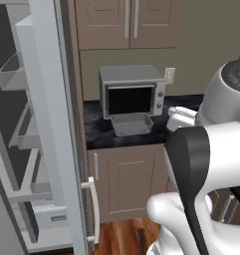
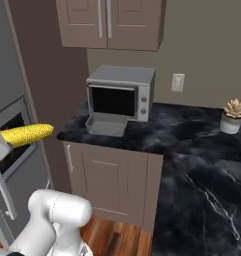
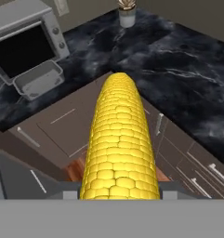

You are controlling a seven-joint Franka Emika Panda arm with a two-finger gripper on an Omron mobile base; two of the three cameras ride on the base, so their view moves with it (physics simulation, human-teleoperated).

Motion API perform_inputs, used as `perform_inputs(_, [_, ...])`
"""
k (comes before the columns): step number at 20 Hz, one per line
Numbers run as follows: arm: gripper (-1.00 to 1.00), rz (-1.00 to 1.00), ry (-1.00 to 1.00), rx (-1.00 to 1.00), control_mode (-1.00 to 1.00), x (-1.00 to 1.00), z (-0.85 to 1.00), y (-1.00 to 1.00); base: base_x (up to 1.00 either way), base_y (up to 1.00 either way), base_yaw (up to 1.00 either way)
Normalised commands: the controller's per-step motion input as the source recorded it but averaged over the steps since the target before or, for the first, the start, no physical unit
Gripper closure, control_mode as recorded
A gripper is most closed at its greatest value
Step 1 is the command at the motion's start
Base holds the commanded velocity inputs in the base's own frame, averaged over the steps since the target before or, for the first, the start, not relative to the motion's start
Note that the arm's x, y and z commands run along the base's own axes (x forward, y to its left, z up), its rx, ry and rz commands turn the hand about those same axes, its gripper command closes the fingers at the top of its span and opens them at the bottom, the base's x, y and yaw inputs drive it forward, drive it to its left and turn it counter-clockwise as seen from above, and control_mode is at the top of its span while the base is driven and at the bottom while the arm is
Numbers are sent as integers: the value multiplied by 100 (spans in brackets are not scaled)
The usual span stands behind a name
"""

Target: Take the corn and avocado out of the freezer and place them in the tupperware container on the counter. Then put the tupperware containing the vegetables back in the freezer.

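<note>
The hand (image 3: 119, 195) is closed on the corn (image 3: 119, 148), whose long axis runs straight out from the fingers, tip away. Beyond the tip, toward 10 o'clock in the hand view, the tupperware (image 3: 39, 80) sits on the desk (image 3: 178, 56) just before the microwave (image 3: 25, 37), and it looks empty. The move ahead is probably a carry up and over its near rim; I cannot see the avocado.
</note>
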Motion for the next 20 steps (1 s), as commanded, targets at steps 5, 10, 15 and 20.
perform_inputs(5, [100, 0, 0, 0, 100, 0, 0, 0, 78, -11, 1])
perform_inputs(10, [100, 1, 0, 14, -100, 56, -10, -19, 34, -5, 0])
perform_inputs(15, [100, 6, 0, 21, -100, 100, -43, -35, 0, 0, 0])
perform_inputs(20, [100, 8, 0, 10, -100, 100, -62, -1, 0, 0, 0])
